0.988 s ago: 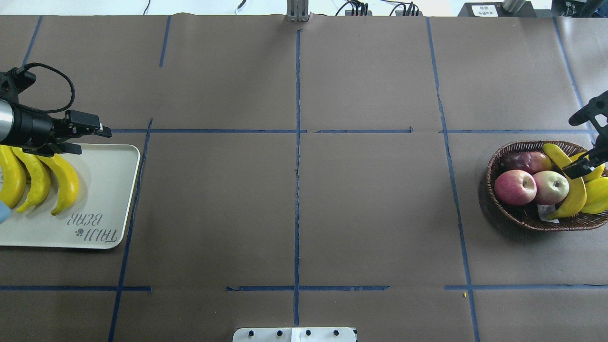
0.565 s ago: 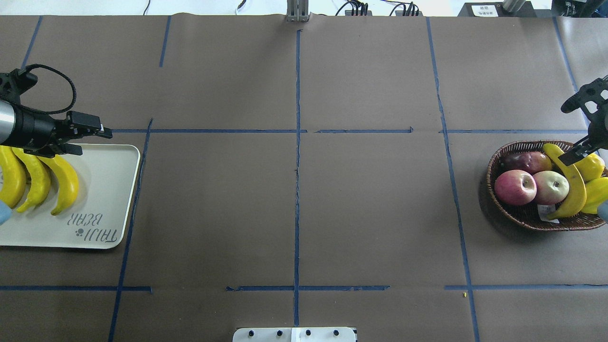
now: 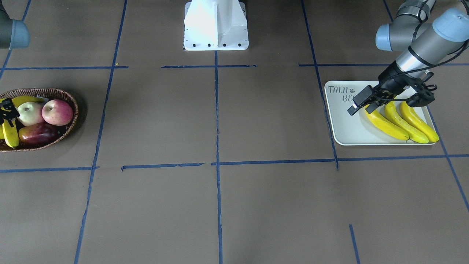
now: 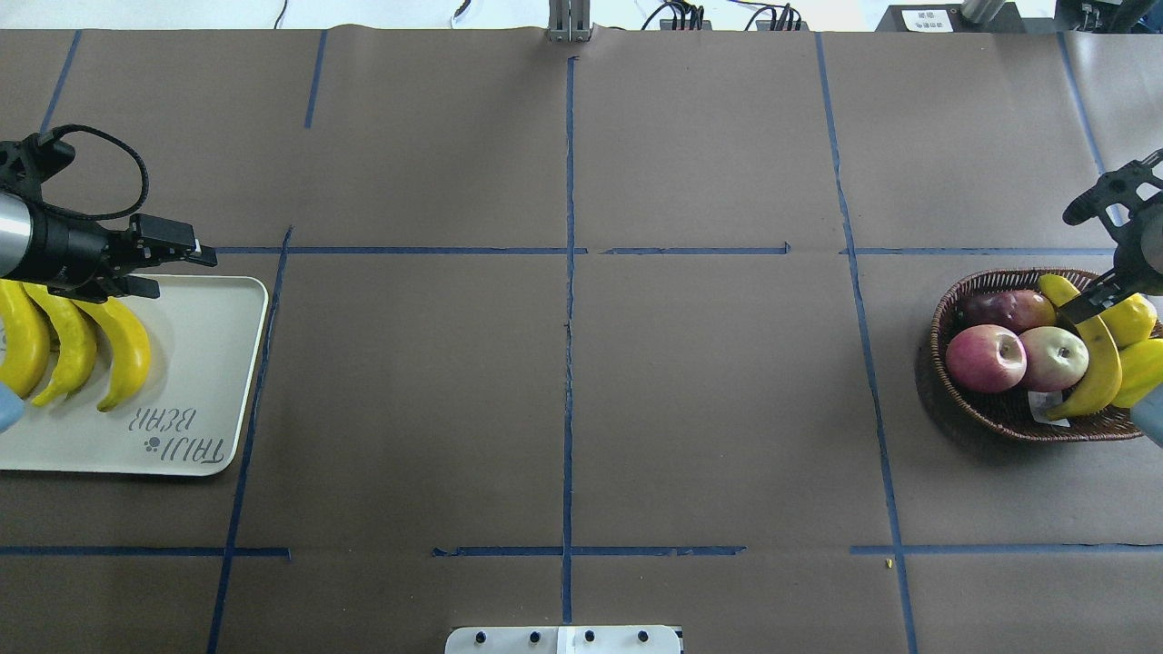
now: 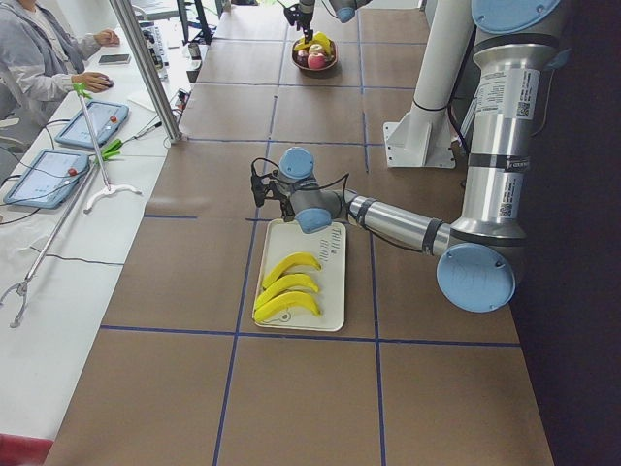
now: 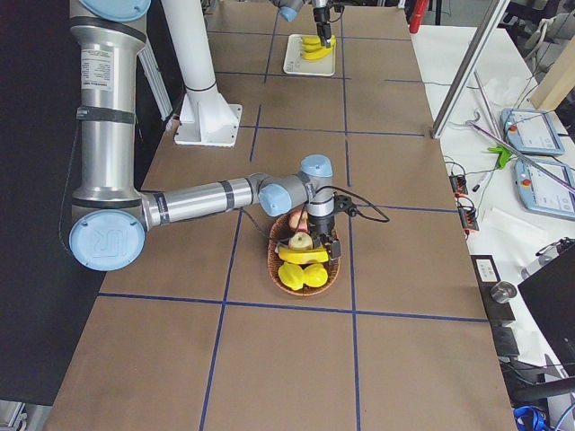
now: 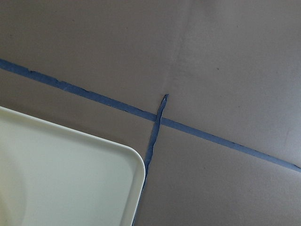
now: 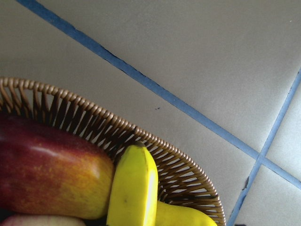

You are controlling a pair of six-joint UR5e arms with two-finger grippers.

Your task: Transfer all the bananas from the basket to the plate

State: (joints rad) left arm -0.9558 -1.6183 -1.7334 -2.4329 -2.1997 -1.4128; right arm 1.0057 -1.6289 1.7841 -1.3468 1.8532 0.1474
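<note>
Last banana [image 4: 1099,363] lay in the basket [image 4: 999,416], long axis running near-to-far between the apples [image 4: 986,357] and the stubby yellow fruit [image 4: 1131,318]. We had the right gripper [image 4: 1090,302] just over its far tip, and it was open. Left gripper [image 4: 171,269] hung spread and empty over the plate [image 4: 200,363] corner, well apart from the basket, so we judged the pick the right arm's.
</note>
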